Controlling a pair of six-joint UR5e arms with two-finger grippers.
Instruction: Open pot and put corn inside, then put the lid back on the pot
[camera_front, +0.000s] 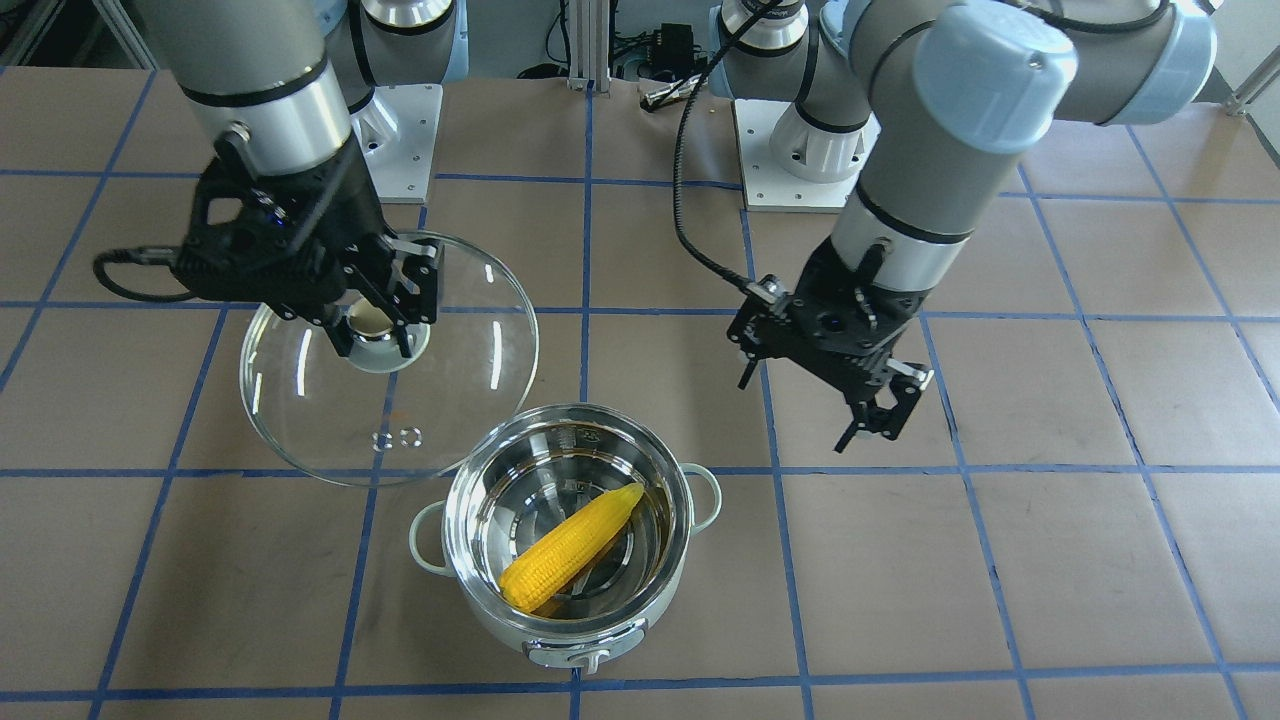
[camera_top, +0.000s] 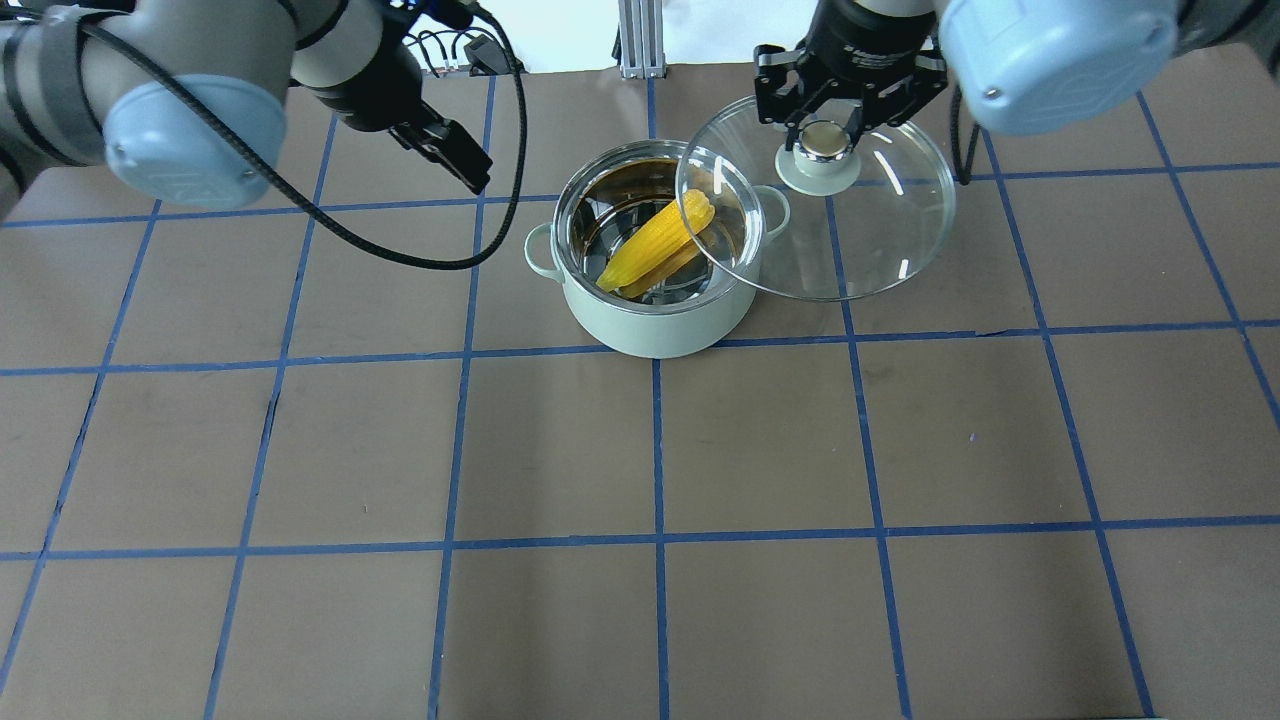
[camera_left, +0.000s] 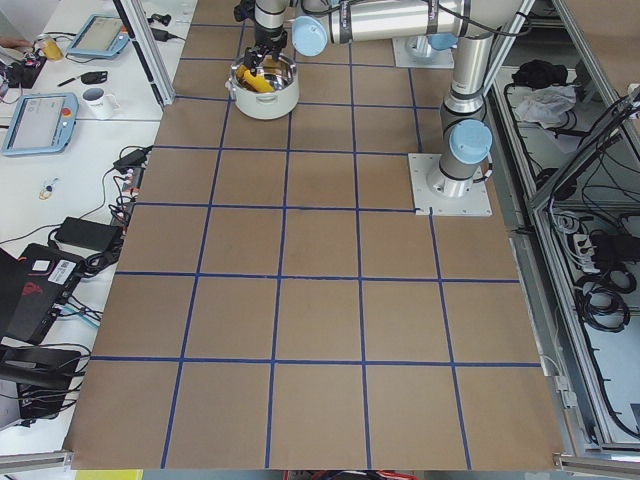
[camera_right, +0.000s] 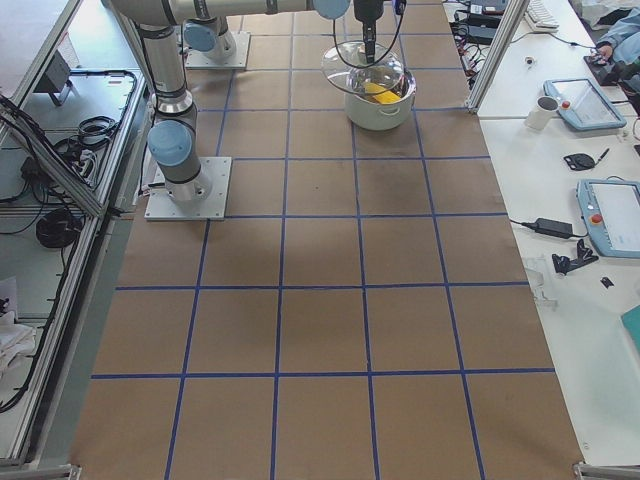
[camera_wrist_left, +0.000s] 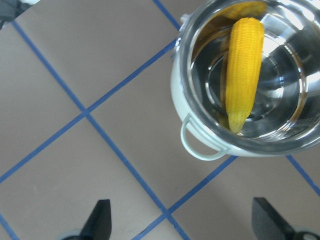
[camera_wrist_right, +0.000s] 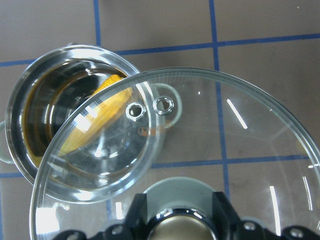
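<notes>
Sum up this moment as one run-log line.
bright yellow corn ear: inside round pale grey-green pot | right gripper: shut on knob of clear glass lid, lid off pot | left gripper: open, empty

Corn lies diagonally inside uncovered pot, lower centre. Right gripper, upper left, clamped on lid knob; lid edge near pot rim. Left gripper, right of centre: jaws apart, empty.
</notes>
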